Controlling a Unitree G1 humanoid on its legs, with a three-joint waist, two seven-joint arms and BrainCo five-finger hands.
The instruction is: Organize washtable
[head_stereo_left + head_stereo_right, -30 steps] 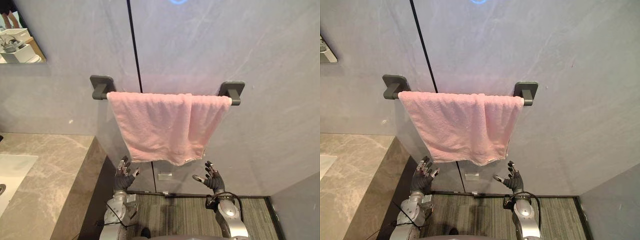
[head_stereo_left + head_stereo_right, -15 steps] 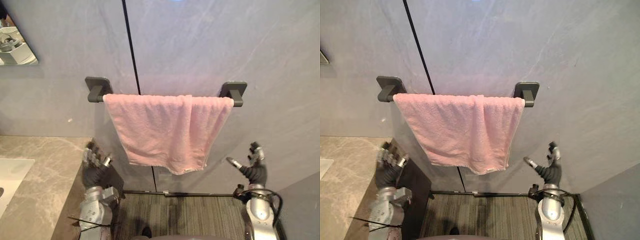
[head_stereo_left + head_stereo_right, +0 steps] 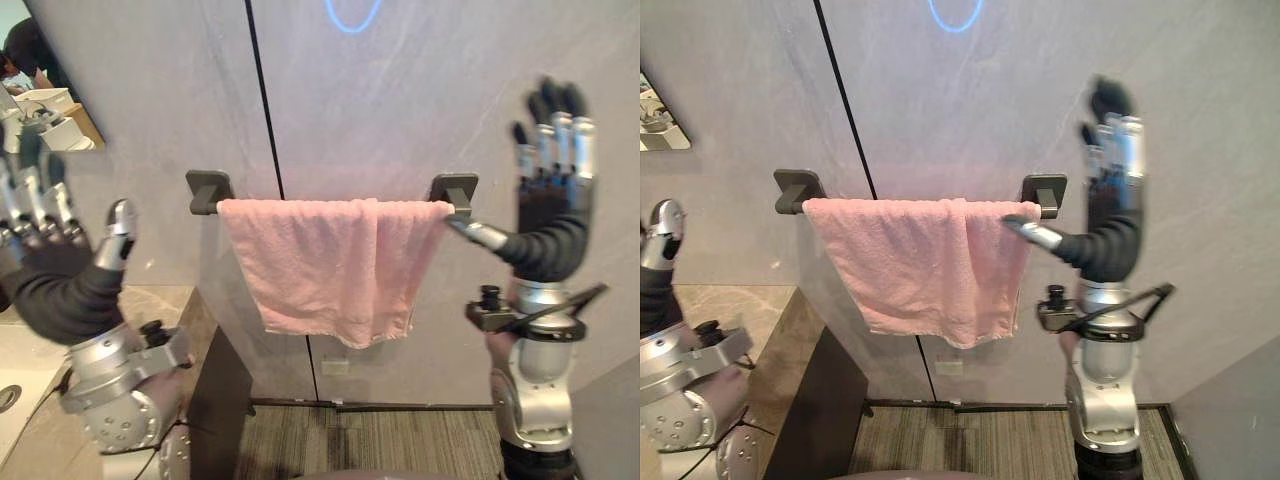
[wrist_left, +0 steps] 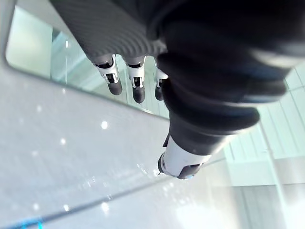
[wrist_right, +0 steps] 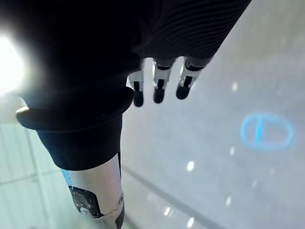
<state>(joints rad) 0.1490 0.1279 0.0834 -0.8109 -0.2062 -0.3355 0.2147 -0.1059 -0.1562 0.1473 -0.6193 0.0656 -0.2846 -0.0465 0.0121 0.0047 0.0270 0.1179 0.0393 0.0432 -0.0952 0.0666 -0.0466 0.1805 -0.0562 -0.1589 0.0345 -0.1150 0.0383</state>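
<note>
Grey wall (image 3: 400,90), pink towel (image 3: 330,265) on rail (image 3: 207,188), left hand (image 3: 55,280), right hand (image 3: 545,215) raised, fingers (image 3: 556,140) straight

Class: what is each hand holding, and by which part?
Nothing: the left hand and right hand are raised open, fingers straight, neither gripping the pink towel.

- A dark towel bar (image 3: 208,190) is fixed to the grey wall (image 3: 400,90) by two dark brackets, one at each end.
- A pink towel (image 3: 330,265) hangs over it, spanning it from bracket to bracket, with its lower edge dropping lower on the right.
- A marble counter (image 3: 740,305) stands at the left, with a white basin (image 3: 25,350) set into it.
- Grey striped carpet (image 3: 400,445) covers the floor below the wall.
</note>
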